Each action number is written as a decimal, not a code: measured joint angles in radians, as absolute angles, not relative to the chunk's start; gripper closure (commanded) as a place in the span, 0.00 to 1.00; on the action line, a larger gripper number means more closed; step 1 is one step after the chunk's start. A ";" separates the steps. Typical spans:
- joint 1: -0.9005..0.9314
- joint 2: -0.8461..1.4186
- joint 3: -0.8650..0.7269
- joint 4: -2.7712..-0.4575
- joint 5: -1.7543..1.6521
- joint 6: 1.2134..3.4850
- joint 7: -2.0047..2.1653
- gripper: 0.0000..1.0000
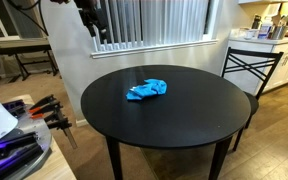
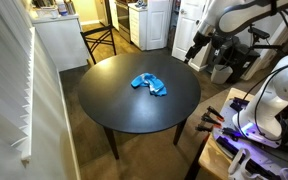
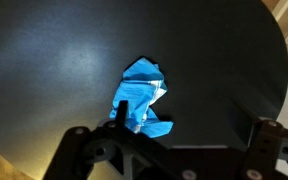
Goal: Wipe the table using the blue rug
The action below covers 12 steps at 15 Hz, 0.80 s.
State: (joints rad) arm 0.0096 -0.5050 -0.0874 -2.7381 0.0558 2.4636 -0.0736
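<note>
The blue rug (image 1: 146,90) lies crumpled on the round black table (image 1: 184,115), a little off its centre. It shows in both exterior views (image 2: 149,84) and in the wrist view (image 3: 141,97). My gripper (image 1: 94,28) hangs in the air above the table, apart from the rug; it also shows in an exterior view (image 2: 196,48). In the wrist view the gripper (image 3: 189,120) is open and empty, with its fingers wide apart and the rug lying beside one finger, well below it.
A black metal chair (image 1: 250,62) stands at the table's edge, also seen in an exterior view (image 2: 98,40). Window blinds (image 1: 154,20) run along one wall. Clamps and gear (image 1: 46,108) sit on a bench near the table. A white cabinet (image 2: 56,42) stands by the chair.
</note>
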 measured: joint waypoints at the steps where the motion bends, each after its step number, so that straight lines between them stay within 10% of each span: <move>1: 0.016 -0.443 -0.096 -2.718 0.058 2.505 -0.083 0.00; 12: 0.011 0.287 -0.018 -2.267 0.476 2.698 -0.355 0.00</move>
State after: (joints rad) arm 0.0107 0.2871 -0.0183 -2.2666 0.4763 2.6984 -0.3546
